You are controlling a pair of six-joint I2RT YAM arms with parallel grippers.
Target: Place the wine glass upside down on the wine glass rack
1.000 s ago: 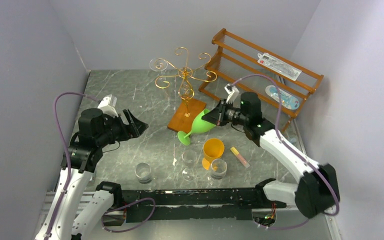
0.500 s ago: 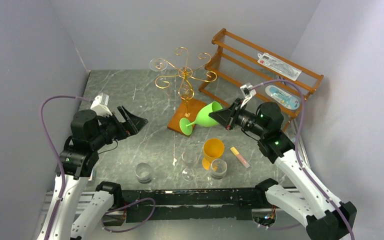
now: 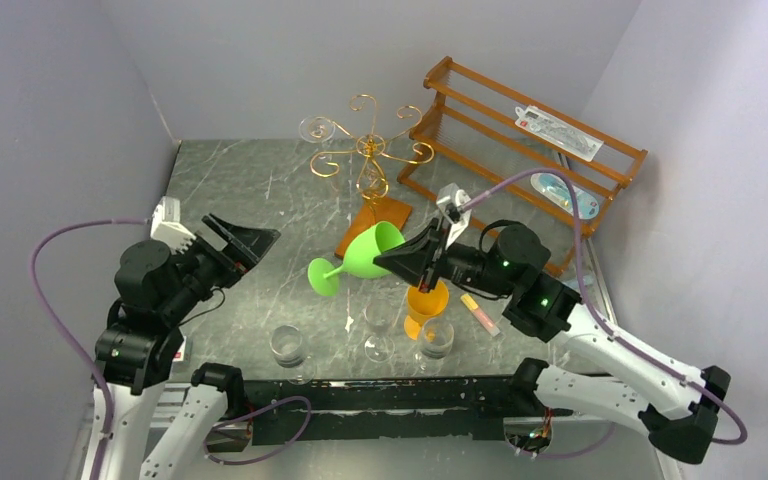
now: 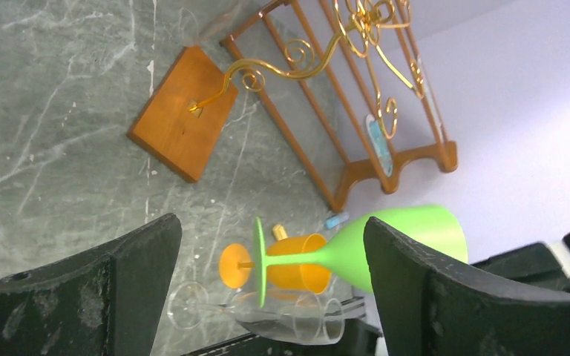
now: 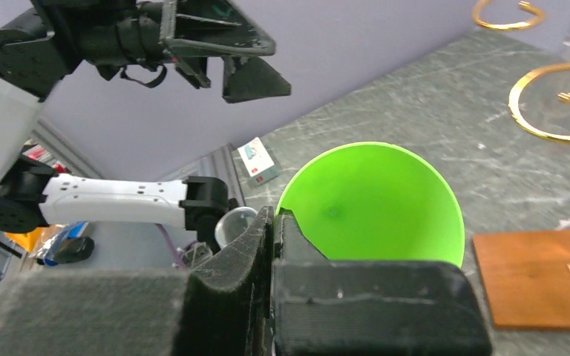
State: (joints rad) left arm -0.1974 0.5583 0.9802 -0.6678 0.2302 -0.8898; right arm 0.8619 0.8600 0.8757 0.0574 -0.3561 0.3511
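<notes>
You have the wine glass rack (image 3: 380, 213) standing upright on the tabletop (image 3: 260, 190), its gold wire stem rising from the flat orange-brown wooden base and its curled arms spreading at the top. The wine glass (image 3: 365, 252) is in the air just in front of that base, on the near side of the rack. It lies almost on its side. Its long axis runs from the bowl, which from above overlaps the base's near corner, down and away to the round foot, which points to the near left, away from the rack. The open mouth faces back toward your right arm. It is opaque bright green all over, with a deep rounded bowl, a thin stem and a flat disc foot. Your right hand (image 3: 392, 259) is clenched on the bowl's rim, and that grip alone carries the glass. Your left hand (image 3: 252, 237), well to the left of the rack's base, is spread wide and grasps nothing; the foot of the glass shows between its fingers (image 4: 130, 259) without touching them.
</notes>
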